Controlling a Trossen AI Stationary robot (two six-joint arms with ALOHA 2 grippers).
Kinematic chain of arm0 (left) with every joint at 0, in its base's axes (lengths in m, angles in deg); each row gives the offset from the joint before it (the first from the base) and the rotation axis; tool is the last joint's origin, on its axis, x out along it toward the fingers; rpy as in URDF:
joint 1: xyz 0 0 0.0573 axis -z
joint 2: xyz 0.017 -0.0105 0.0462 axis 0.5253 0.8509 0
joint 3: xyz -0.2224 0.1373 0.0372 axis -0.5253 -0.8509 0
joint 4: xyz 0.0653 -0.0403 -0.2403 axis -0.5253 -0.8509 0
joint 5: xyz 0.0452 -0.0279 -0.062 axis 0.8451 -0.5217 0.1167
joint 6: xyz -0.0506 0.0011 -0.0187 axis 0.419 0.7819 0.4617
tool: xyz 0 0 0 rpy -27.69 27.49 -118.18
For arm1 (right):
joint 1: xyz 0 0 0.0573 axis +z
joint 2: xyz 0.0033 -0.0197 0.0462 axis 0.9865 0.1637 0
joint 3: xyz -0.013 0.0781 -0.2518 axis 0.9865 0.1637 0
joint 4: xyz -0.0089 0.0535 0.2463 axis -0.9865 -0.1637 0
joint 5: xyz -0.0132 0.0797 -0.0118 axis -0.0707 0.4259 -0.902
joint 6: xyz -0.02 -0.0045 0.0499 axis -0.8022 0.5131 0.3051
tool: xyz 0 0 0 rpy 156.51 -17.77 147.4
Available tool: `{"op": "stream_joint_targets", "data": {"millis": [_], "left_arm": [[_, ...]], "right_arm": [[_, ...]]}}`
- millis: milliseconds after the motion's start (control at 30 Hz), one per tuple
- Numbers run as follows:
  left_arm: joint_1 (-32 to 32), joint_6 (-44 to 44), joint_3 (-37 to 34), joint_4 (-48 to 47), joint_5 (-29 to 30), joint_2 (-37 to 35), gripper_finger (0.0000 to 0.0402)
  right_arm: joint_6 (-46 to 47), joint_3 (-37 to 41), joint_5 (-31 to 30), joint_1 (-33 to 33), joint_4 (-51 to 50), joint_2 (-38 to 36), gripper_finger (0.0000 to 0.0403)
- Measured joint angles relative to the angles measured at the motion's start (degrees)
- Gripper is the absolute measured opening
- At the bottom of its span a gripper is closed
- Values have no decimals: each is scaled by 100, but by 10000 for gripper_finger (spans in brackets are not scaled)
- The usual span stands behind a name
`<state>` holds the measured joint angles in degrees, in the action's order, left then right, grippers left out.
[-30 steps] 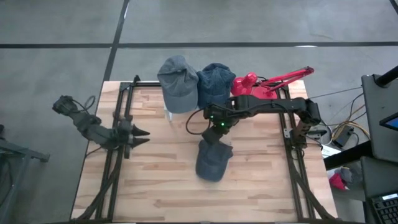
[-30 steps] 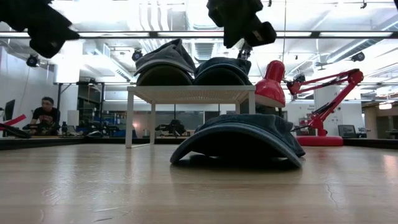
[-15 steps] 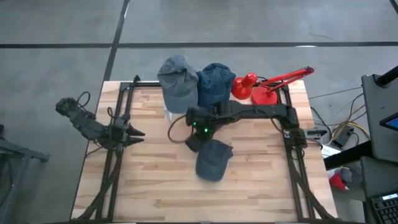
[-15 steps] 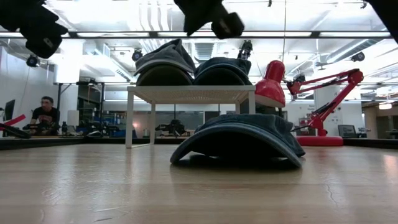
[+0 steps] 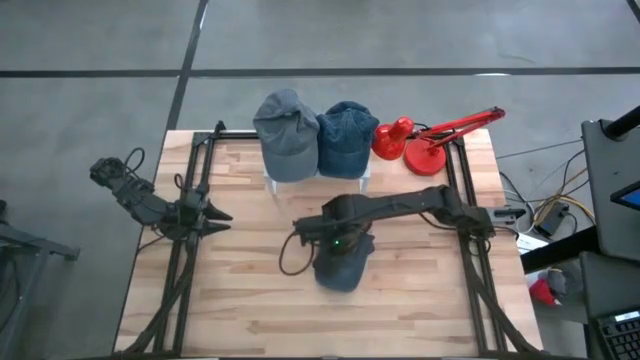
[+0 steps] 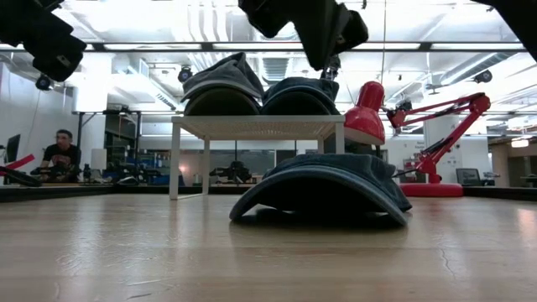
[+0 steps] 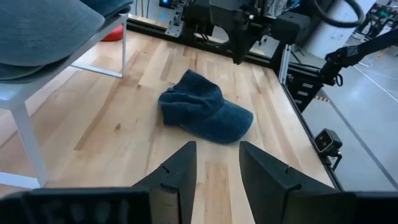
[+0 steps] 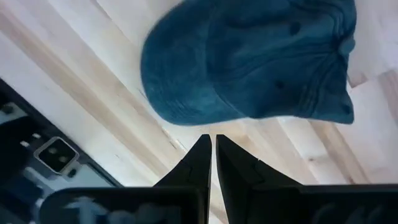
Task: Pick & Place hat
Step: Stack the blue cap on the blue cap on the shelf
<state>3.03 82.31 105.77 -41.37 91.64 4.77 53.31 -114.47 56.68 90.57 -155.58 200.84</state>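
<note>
A blue denim cap (image 5: 342, 268) lies crown up on the wooden table, resting on its brim and rim (image 6: 323, 191). It also shows in the left wrist view (image 7: 205, 115). My right gripper (image 8: 212, 154) hovers above the cap (image 8: 249, 62), pointing down, fingers shut and clear of the cloth. In the high view it (image 5: 334, 242) stands over the cap's far-left part, and in the low view it (image 6: 322, 50) is well above the cap. My left gripper (image 5: 226, 215) waits open at the table's left side (image 7: 216, 167).
A white rack (image 6: 256, 127) at the table's far edge carries a grey cap (image 5: 283, 130) and a blue cap (image 5: 346, 132). A red desk lamp (image 5: 420, 140) stands to its right. Black frame rails (image 5: 470, 250) run along both sides. A person (image 6: 60, 155) sits far behind.
My right arm swung from beside the rack toward the table's left, then came toward the near edge until its gripper stood over the cap. The cap has not moved. My left arm drew back a little toward the left edge.
</note>
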Motion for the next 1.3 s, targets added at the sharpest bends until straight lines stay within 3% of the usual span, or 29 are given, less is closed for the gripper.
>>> {"op": "stream_joint_targets", "data": {"millis": [567, 733, 833, 1033, 1200, 1300], "left_arm": [[0, 333, 0, 2, -19, 0, 122], [0, 503, 0, 69, -17, 0, 122], [0, 584, 0, 104, -7, 3, 122], [-2, 720, 0, 165, 12, 7, 122], [-2, 840, 0, 170, 61, 7, 122], [0, 897, 0, 170, 66, 7, 122]], "right_arm": [[-1173, 270, -2100, 55, 393, -293, 22], [-1147, 1156, -2107, 79, 536, -769, 22], [-1027, 1996, -2050, 83, 1141, -1310, 22], [-678, 3784, -1455, 89, 2803, -2563, 22], [-211, 4816, -555, 102, 3230, -3084, 25], [-113, 5122, -364, 147, 3310, -3113, 33]]}}
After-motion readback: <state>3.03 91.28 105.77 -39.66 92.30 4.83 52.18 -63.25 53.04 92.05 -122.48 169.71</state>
